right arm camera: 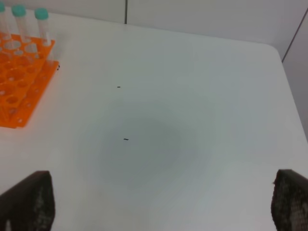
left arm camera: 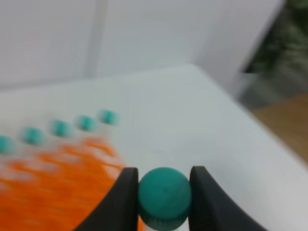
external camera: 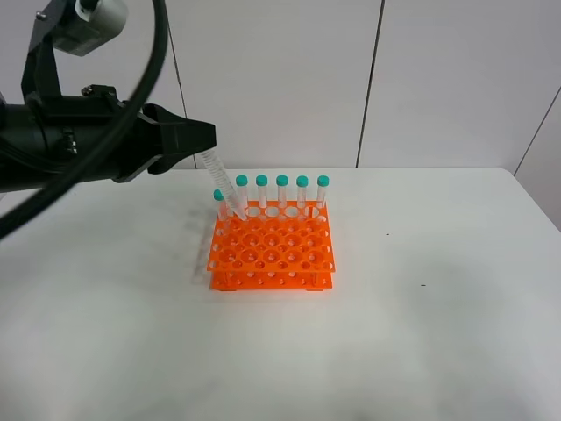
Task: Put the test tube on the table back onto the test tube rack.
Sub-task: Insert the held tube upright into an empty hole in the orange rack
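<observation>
My left gripper (external camera: 207,142) is shut on the test tube (external camera: 223,186), gripping it at its teal cap (left arm camera: 164,197). The tube hangs tilted, with its pointed tip down at the back left holes of the orange test tube rack (external camera: 272,250). I cannot tell whether the tip is inside a hole. The rack shows blurred in the left wrist view (left arm camera: 53,187) and at the edge of the right wrist view (right arm camera: 19,82). My right gripper (right arm camera: 159,207) is open and empty above the white table (right arm camera: 192,96). It is out of the exterior high view.
Several other teal-capped tubes (external camera: 281,193) stand upright along the rack's back row. A grey panelled wall (external camera: 438,79) rises behind the table (external camera: 421,333). Small dark specks (right arm camera: 125,139) lie to the right of the rack.
</observation>
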`<state>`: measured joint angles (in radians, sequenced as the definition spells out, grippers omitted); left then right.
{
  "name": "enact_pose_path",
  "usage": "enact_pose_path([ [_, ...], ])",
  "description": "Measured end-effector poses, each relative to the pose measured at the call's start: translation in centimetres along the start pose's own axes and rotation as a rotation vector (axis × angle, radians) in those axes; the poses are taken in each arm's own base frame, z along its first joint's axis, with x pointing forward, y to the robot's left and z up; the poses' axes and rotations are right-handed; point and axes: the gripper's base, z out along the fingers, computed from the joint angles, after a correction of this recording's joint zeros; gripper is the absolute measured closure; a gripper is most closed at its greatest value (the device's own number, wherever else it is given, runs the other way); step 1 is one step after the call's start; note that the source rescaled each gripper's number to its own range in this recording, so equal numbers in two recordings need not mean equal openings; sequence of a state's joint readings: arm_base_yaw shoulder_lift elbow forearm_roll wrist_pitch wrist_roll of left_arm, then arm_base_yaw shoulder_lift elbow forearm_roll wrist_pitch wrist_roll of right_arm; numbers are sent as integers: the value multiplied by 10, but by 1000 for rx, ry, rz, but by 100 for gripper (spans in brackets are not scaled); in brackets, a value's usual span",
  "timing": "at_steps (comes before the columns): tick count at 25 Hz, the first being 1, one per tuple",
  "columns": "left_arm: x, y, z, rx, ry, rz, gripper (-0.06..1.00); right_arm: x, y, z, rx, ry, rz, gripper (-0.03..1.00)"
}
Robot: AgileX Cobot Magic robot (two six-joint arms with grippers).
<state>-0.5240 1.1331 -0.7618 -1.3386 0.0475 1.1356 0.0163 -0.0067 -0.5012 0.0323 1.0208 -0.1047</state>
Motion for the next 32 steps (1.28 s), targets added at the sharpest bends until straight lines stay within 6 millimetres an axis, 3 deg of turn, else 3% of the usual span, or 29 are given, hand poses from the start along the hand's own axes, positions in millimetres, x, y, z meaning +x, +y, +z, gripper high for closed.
enact_pose_path([
  [6, -4, 13, 1, -164, -27, 365, 94, 0, 0, 0, 0, 0, 0, -3],
  [10, -3, 19, 14, -201, -46, 424, 94, 0, 0, 0, 0, 0, 0, -3],
  [17, 22, 38, 68, -251, -32, 447, 94, 0, 0, 0, 0, 0, 0, -3],
  [26, 30, 31, 126, -171, 48, 358, 94, 0, 0, 0, 0, 0, 0, -3],
  [32, 35, 34, 142, -150, 101, 352, 94, 0, 0, 0, 0, 0, 0, -3],
])
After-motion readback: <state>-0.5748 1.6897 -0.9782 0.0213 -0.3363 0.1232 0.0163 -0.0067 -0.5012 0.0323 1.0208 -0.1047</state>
